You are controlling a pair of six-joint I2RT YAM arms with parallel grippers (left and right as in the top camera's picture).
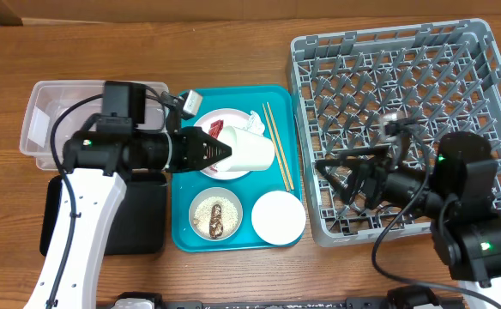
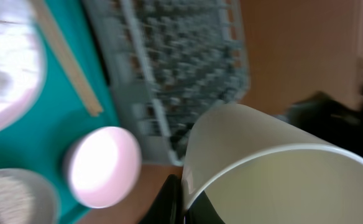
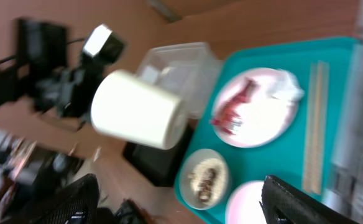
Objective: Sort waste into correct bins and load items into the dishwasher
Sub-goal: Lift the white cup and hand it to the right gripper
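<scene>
Small white cup pinched at its rim by left gripper, on its side over teal plastic tray, long axis left-right. Large square grey plastic dish rack lies right. There right gripper hangs, jaws wide.

left tool: gripping cup | over plate | right tool: above rack

I logged: serving tray mid-table; dish rack to its right; tub left-rear, flat bin before it. On the tray: plate behind, chopsticks to its right, left bowl and right bowl in front. Cup was over the plate.
</scene>
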